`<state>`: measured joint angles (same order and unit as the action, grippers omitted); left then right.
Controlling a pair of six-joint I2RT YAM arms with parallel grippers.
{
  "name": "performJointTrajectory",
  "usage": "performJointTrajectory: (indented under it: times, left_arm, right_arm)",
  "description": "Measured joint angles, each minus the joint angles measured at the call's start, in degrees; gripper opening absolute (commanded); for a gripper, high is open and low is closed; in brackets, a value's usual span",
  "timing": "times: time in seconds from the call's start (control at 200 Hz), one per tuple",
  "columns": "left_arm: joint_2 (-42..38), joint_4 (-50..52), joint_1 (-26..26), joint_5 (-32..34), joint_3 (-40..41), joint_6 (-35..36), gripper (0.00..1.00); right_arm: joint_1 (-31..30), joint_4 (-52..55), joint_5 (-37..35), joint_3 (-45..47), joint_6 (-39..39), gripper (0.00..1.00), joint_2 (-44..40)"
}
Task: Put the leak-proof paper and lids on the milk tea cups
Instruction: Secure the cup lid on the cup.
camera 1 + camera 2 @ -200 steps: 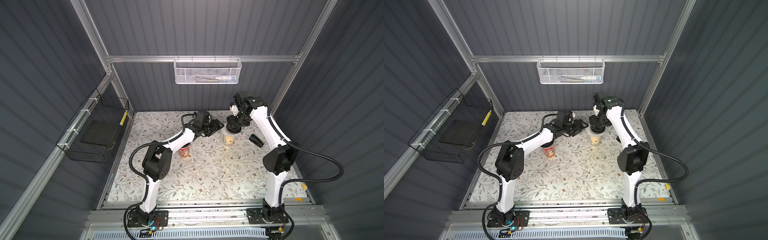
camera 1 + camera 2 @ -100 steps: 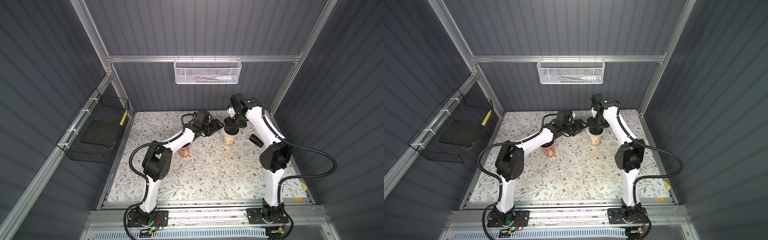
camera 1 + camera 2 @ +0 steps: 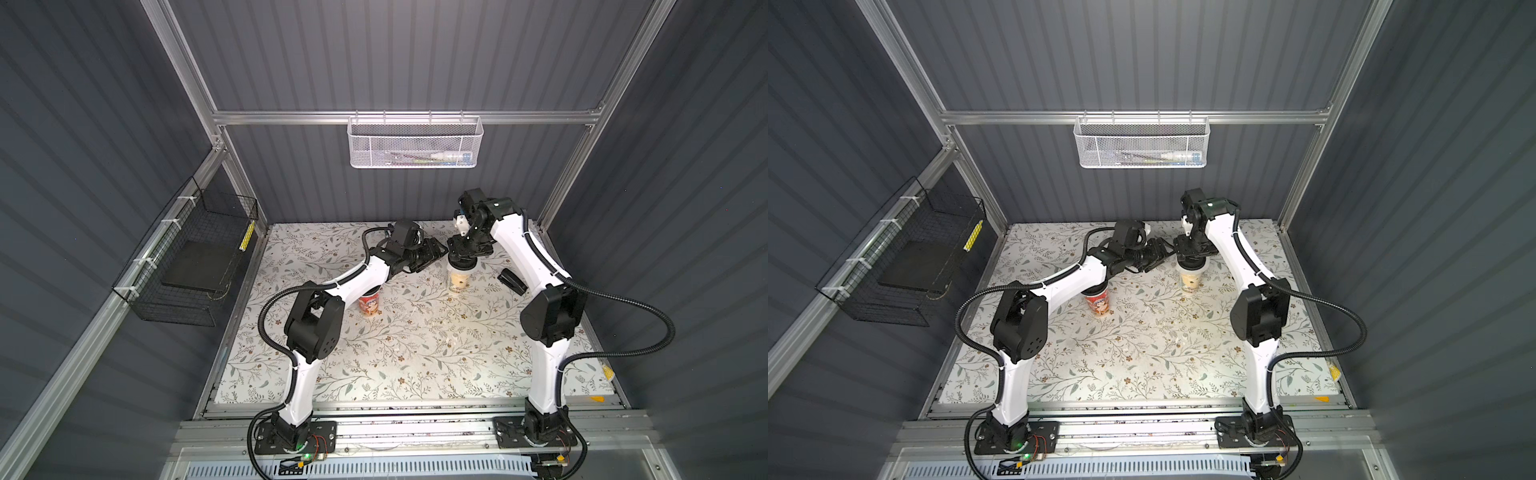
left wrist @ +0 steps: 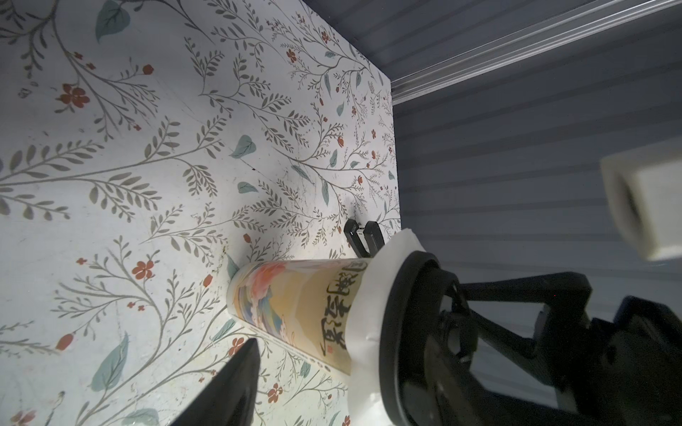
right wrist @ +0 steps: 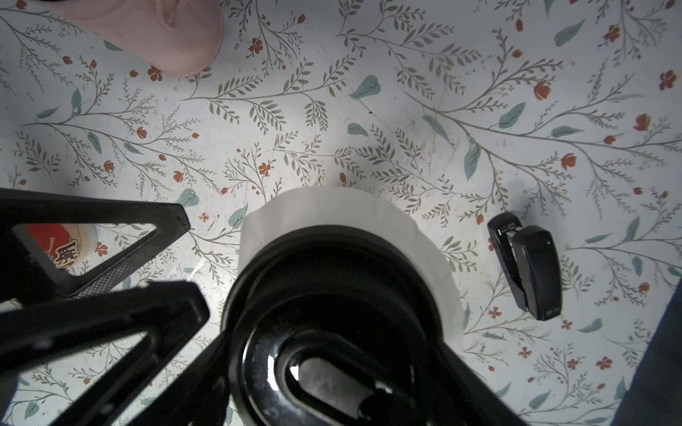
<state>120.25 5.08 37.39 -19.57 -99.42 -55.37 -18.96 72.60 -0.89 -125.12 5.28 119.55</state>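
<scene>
Arms [image 3: 365,275] arched inward, right tool [image 3: 462,258] atop cup [image 3: 457,285]

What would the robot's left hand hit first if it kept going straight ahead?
Probably the upper part of the pale cream-yellow paper cup, under its crinkly white film and round black lid; exact height is unclear.

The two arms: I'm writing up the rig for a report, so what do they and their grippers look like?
Both the left arm and right arm have white tapered links with bulky black joint housings, on black base plates. A black corrugated cable loops beside each. The left gripper and right gripper are all black; the fingers are hollow triangular frames with textured pads.
</scene>
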Motion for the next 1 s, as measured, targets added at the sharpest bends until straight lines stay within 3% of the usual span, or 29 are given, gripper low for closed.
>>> performJointTrajectory:
  times: [1.001]
  left_arm:
    - [0.04,0.46,-0.59,-0.42,-0.2,0.37,0.71]
  right_arm:
    - [0.59,-12.52,-0.55,15.1,-1.07,0.81,-8.13]
